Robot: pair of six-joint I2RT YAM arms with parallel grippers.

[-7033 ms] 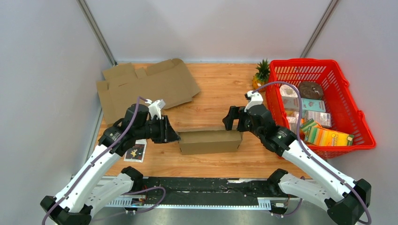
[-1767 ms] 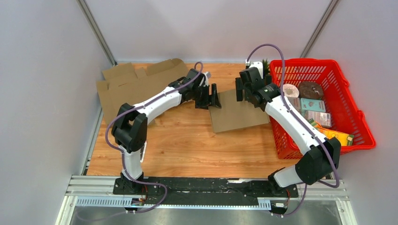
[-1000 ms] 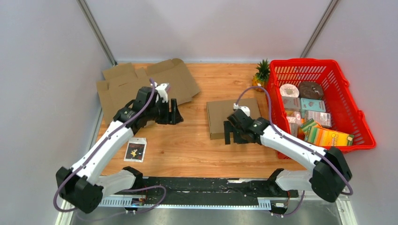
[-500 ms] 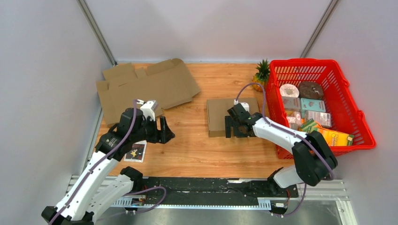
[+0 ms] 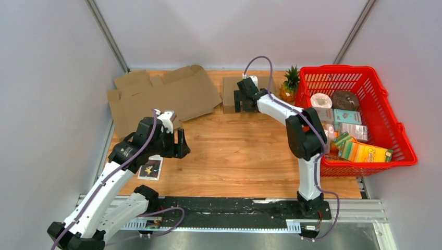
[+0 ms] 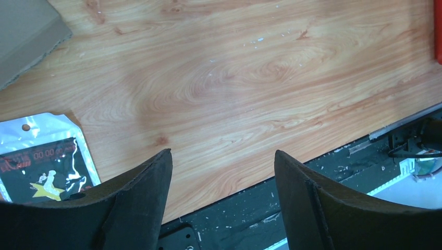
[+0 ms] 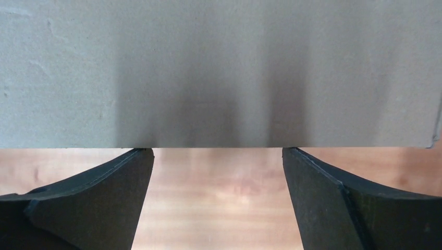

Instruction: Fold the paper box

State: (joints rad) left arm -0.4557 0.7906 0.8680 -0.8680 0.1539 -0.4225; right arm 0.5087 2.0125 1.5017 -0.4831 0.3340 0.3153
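White arms, blk joints, purple cables.

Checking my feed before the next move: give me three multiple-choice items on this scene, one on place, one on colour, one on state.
1. Where is the folded box? A) far side, beside the pineapple B) near edge C) left corner
2. The basket is: A) blue B) red C) green
3. The left gripper is: A) shut on a packet B) open, empty C) shut on cardboard
Answers: 1A, the overhead view shows it by the pineapple; 2B, its mesh is red; 3B, its fingers stand apart with nothing between them.
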